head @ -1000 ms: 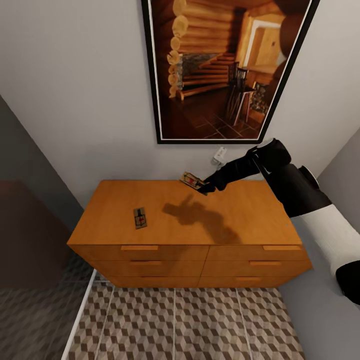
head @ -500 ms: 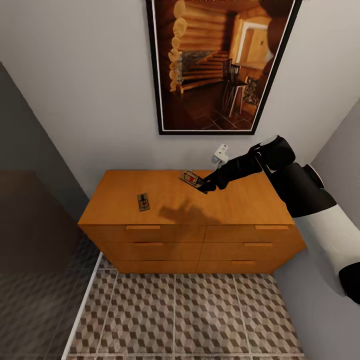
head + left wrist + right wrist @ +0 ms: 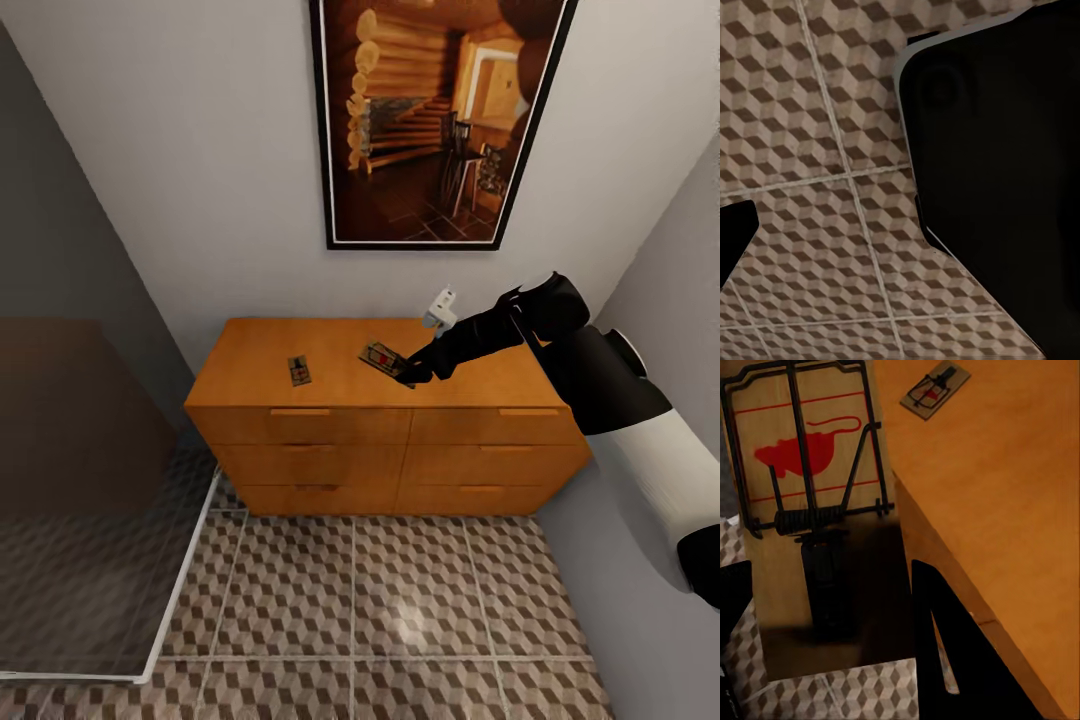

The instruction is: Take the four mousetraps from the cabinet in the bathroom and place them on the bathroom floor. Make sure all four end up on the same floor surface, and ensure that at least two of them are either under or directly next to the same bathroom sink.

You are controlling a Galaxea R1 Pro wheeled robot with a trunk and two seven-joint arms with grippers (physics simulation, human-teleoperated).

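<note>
A mousetrap point(image 3: 383, 358), a small wooden board with a wire spring and a red mouse print, hangs tilted above the top of the orange-brown cabinet point(image 3: 400, 450), near its front. My right gripper point(image 3: 411, 376) is shut on it. In the right wrist view this mousetrap point(image 3: 810, 495) sits between the gripper point(image 3: 832, 615) fingers, over the cabinet's front edge point(image 3: 1005, 525), with bathroom floor point(image 3: 832, 694) below. Another mousetrap point(image 3: 299, 370) point(image 3: 936, 390) lies flat on the cabinet top, left of the held one. The left wrist view looks down on the cube-pattern bathroom floor point(image 3: 817, 150) beside a black robot part point(image 3: 1005, 172).
A large framed picture point(image 3: 430, 120) hangs on the wall above the cabinet. A glass shower screen point(image 3: 90, 480) with a white kerb point(image 3: 180, 590) stands at left. A grey wall point(image 3: 670, 250) closes the right. Tiled floor point(image 3: 400, 600) lies before the cabinet.
The view has pulled back and tilted, so the cabinet looks smaller and more floor shows. My right gripper, holding the mousetrap, has come from the cabinet's back towards its front edge.
</note>
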